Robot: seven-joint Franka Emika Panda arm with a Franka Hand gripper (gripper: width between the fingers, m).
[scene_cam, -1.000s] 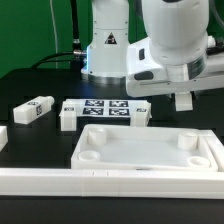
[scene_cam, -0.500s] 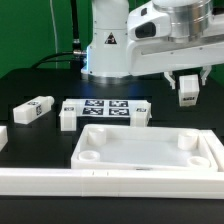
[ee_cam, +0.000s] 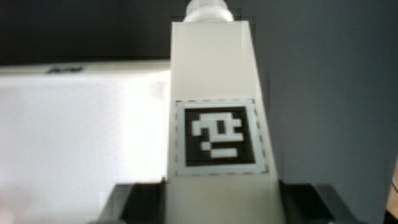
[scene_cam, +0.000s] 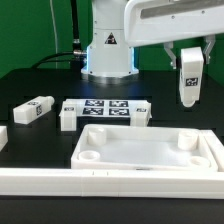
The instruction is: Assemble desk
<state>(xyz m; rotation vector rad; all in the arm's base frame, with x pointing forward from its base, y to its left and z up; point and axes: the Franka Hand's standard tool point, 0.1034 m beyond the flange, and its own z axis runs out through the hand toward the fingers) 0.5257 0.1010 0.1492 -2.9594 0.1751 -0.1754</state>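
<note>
"While I can't see it, what's held?"
"I see my end effector (scene_cam: 188, 56) clamped on a white leg (scene_cam: 188, 82) (tag facing out), upright in the air; the desk top (scene_cam: 140, 152) lies on the table (scene_cam: 30, 85)."

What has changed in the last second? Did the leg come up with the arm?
Yes. The claw, shut on the held leg, has risen from low by the table on the exterior view's right. It carried that leg up, and the leg now hangs upright, clear of the surface. The desk top, the loose leg and the marker board stayed put.
</note>
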